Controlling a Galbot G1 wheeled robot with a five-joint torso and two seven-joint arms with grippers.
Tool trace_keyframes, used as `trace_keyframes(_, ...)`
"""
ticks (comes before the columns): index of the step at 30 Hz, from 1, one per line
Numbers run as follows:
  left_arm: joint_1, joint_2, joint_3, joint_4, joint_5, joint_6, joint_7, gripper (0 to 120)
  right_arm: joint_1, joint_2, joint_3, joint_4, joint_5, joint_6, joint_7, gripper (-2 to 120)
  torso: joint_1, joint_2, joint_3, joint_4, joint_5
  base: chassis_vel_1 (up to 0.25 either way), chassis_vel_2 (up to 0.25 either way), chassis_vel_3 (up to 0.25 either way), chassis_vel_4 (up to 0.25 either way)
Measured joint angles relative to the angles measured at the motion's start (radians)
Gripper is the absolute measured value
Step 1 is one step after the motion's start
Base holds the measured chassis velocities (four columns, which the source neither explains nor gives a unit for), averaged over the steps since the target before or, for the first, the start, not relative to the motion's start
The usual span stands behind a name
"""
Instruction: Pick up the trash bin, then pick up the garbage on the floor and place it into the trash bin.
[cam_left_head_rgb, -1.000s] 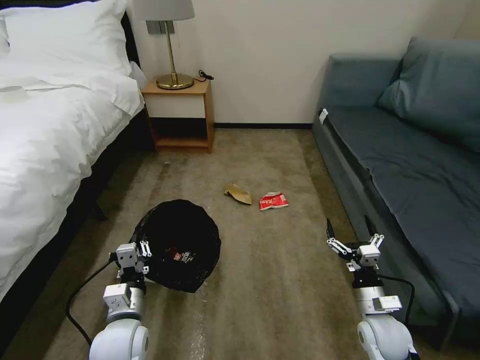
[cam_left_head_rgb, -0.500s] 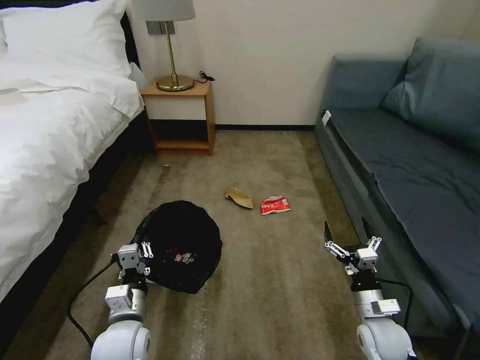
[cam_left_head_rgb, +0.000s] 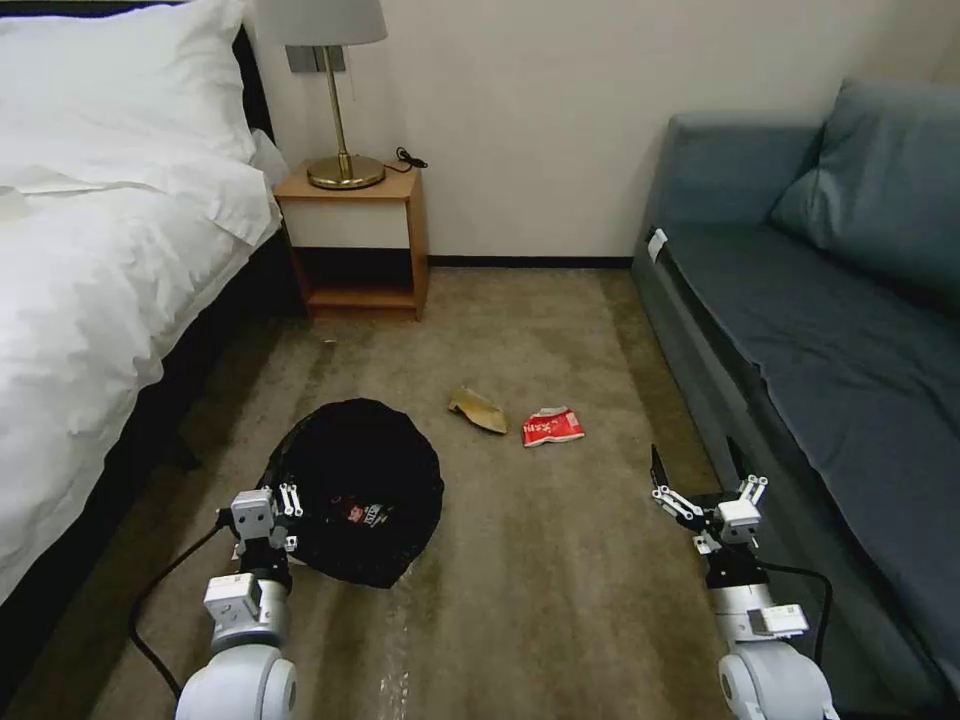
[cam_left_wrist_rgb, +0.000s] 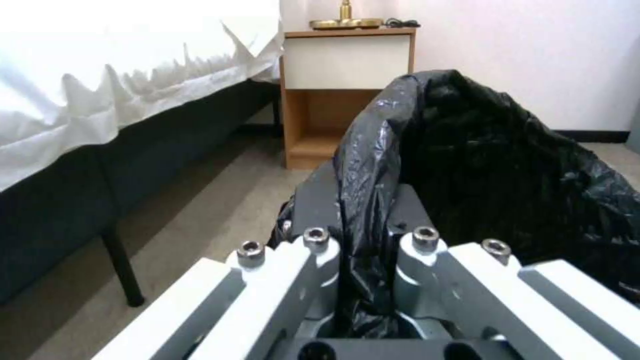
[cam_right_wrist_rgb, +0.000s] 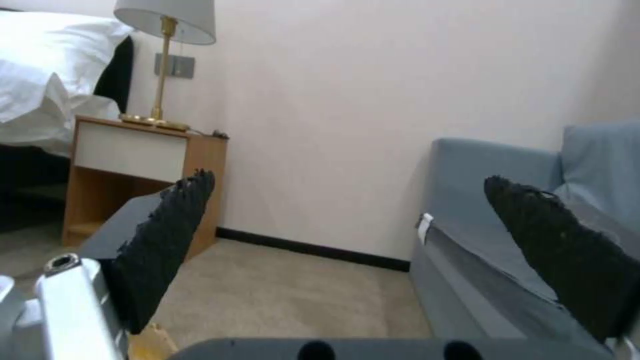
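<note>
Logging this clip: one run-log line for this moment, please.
left gripper: shut on bin liner rim | right gripper: open, empty, beside sofa | floor: brown wrapper, red packet

Your left pincer (cam_left_head_rgb: 268, 520) sits low on your left, arm reaching forward, its fingers (cam_left_wrist_rgb: 320, 210) pinched together on the bin (cam_left_head_rgb: 360, 490) rim's black liner. Your right pincer (cam_left_head_rgb: 695, 470) hangs low on your right, arm forward, wrist level, its two black pads (cam_right_wrist_rgb: 167, 240) spread wide with nothing between them.
</note>
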Motion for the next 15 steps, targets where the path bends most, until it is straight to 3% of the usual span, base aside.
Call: trace_keyframes(15,0.001,0.000,-0.001,-0.001,-0.001,-0.003,0.000,5,0.003,0.002,-0.003,-0.015,-0.006,0.007,-0.009,100,0.000,0.000,0.000,0.0000,0.0000,-0.097,0.095,0.093,-0.101)
